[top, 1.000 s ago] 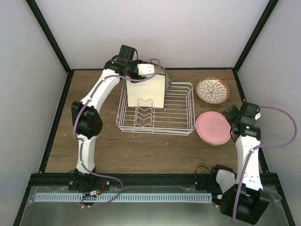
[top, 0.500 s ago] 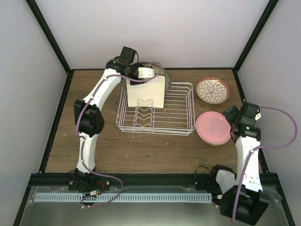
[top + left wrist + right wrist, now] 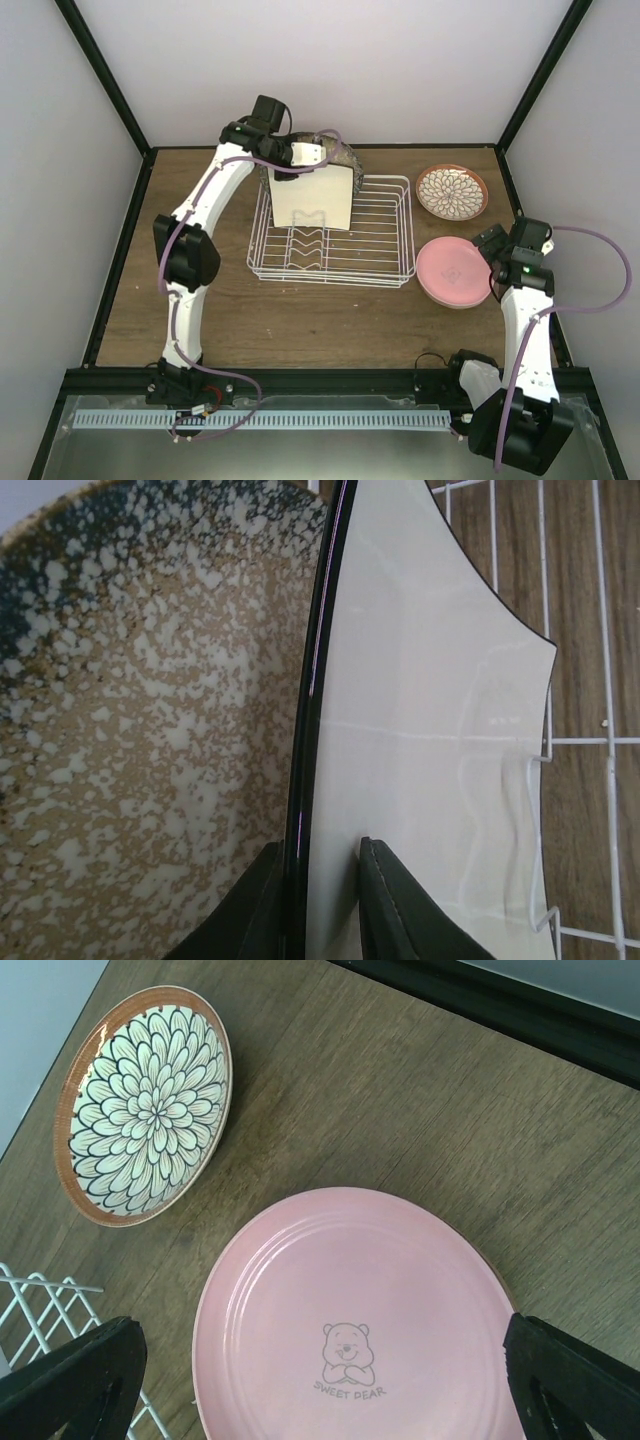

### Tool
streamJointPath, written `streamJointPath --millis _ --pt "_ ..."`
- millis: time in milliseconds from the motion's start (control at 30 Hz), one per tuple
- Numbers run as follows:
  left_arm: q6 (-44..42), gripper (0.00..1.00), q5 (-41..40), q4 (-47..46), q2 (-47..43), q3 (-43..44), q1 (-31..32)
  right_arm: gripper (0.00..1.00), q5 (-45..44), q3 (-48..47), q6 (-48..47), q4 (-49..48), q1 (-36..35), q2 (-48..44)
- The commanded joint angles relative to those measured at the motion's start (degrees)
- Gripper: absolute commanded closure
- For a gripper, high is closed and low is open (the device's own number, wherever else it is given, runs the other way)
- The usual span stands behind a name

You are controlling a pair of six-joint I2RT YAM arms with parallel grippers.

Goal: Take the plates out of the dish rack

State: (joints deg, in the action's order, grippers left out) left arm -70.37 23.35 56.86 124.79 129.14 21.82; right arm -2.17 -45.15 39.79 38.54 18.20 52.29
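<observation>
Shows, at left, the left gripper (image 3: pixel 318 846) closing on the top rim of the cream square plate (image 3: pixel 312 196), one finger at each face. Sets that plate on edge in the back-left part of the dish rack (image 3: pixel 372 238), with a wire prong crossing its lower face. Stands the speckled plate (image 3: pixel 150 710) just behind it, also on edge. Lays the floral plate (image 3: pixel 145 1105) and the pink plate (image 3: pixel 350 1330) flat on the surface (image 3: pixel 230 300), right of the rack and slightly apart. Poises the right gripper (image 3: pixel 325 1385), fingers spread wide, above the pink plate.
</observation>
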Motion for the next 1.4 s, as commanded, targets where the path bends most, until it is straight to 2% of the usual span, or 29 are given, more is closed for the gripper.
streamJointPath --millis 0,200,533,600,667,733,933,1367 --pt "-3.5 0.82 1.2 9.5 0.2 -0.4 0.5 0.0 -0.1 -0.4 0.3 -0.2 0.3 0.3" --pt "-5.2 0.81 0.6 14.3 0.7 -0.6 0.6 0.0 0.1 0.0 0.2 -0.4 0.3 0.4" --pt "-4.6 0.8 0.6 16.0 2.3 -1.1 0.7 0.0 0.1 0.5 -0.1 -0.2 0.3 -0.2" --pt "-4.4 0.84 0.5 15.9 2.5 -1.0 0.7 0.0 -0.1 0.5 -0.1 -0.1 0.3 -0.3" --pt "-4.0 0.95 0.4 15.4 2.5 -0.9 0.7 0.0 -0.2 0.6 -0.2 -0.1 0.3 -0.4" --pt "-3.5 0.96 0.2 14.8 2.2 -0.7 0.7 0.0 -0.2 0.6 -0.1 -0.1 0.3 -0.5" --pt "-2.0 0.96 -0.3 11.9 -0.5 0.1 0.7 0.0 0.0 0.8 0.1 -0.1 0.3 -0.6" --pt "0.5 0.96 3.8 14.8 -8.8 5.6 0.7 0.0 1.7 2.1 0.4 -2.3 0.3 0.6"
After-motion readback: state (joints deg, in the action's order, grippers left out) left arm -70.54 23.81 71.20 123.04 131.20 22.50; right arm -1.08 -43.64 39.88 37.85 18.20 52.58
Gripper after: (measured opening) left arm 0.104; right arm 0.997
